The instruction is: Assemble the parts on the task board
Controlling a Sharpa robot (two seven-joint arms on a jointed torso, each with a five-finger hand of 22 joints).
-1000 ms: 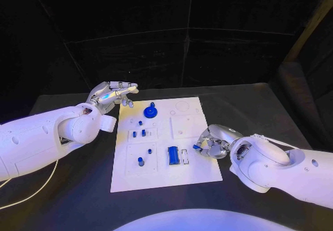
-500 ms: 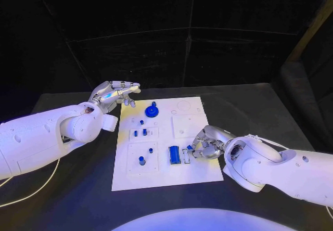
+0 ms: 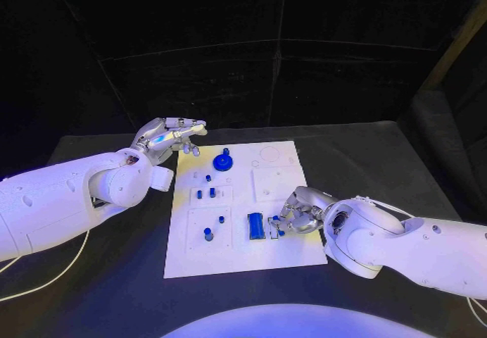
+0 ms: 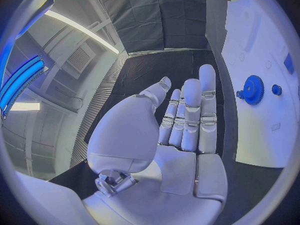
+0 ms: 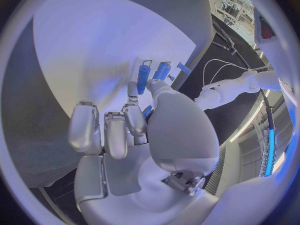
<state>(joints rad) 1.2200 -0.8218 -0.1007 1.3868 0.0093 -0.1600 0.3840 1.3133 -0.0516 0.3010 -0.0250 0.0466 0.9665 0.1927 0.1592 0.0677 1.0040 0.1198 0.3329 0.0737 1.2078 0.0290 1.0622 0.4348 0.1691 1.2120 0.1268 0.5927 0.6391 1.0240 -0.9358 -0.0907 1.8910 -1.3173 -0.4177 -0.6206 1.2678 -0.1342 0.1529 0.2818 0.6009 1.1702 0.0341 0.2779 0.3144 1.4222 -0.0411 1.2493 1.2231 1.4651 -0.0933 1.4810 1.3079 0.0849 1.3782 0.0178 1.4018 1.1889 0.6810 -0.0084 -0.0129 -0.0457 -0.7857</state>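
Silver right hand [image 3: 294, 215] pinches a small blue part [image 3: 276, 227] over the board [image 3: 274, 183], seemingly to seat it; left hand [image 3: 167, 135] hovers empty, fingers apart.

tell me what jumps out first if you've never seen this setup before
The white task board lies mid-table, dotted with small blue parts, with a blue gear standing out near its far end. The right hand is down at the board's right edge, its fingers pinching a small blue part beside a blue block. The left hand hovers empty off the far left corner.
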